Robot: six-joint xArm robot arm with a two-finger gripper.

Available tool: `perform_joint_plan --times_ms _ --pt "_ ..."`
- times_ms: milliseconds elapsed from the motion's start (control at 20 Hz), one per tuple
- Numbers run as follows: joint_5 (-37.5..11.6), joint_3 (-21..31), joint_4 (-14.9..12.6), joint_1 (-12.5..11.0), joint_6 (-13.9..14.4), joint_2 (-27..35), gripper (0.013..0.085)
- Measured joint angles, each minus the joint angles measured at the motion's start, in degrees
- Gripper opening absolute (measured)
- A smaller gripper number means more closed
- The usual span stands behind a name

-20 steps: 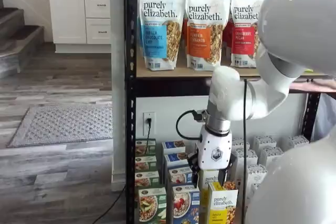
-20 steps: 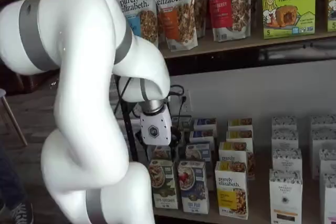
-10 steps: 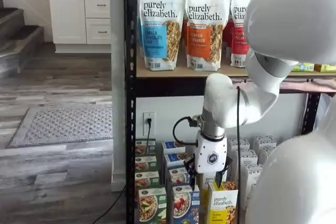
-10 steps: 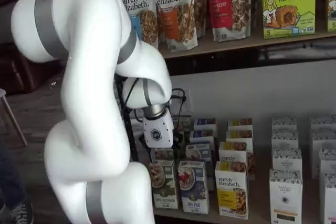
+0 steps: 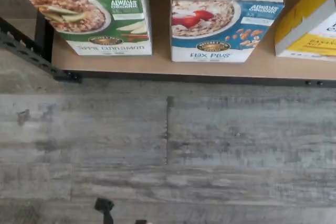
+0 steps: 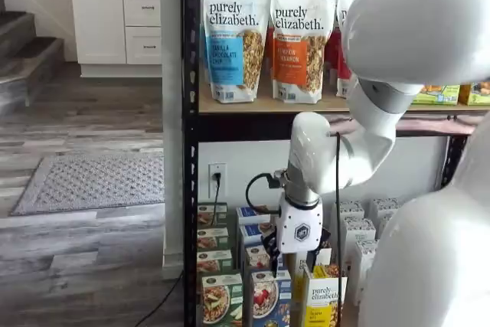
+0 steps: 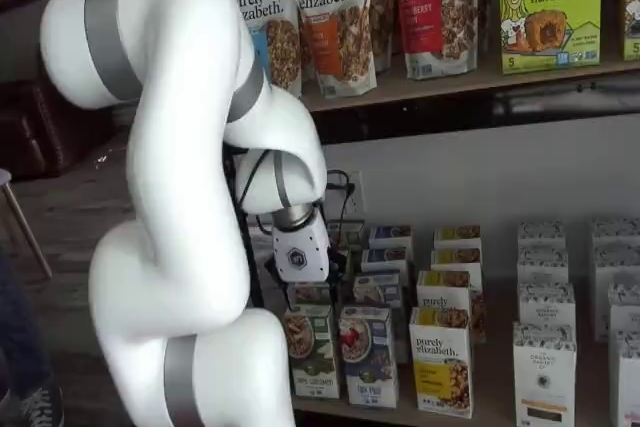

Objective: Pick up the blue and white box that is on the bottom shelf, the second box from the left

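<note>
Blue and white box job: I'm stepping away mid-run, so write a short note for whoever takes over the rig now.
Gripper: above the floor in front of the shelf; fingers too unclear to tell open or shut, nothing visibly held.
Blue and white box: upright in the front row of the bottom shelf, between the green box and the yellow-and-white box.
Done: arm brought near the boxes.
Left: grasp and lift the box.

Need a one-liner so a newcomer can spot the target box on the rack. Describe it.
Go to the bottom shelf of the black steel rack, front row. The blue and white box stands upright between a green box and a yellow-and-white box. It alone has a blue front, a bowl with red berries, and "Flax Plus" printed on it.
</note>
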Motion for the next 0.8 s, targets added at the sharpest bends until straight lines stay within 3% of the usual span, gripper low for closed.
perform_joint_plan --times_ms 300,800 --pt "-4.1 -2.2 -2.7 -0.6 1.9 5.0 0.0850" --pt "-10.9 -7.1 -3.0 -1.8 1.1 16.3 0.0850"
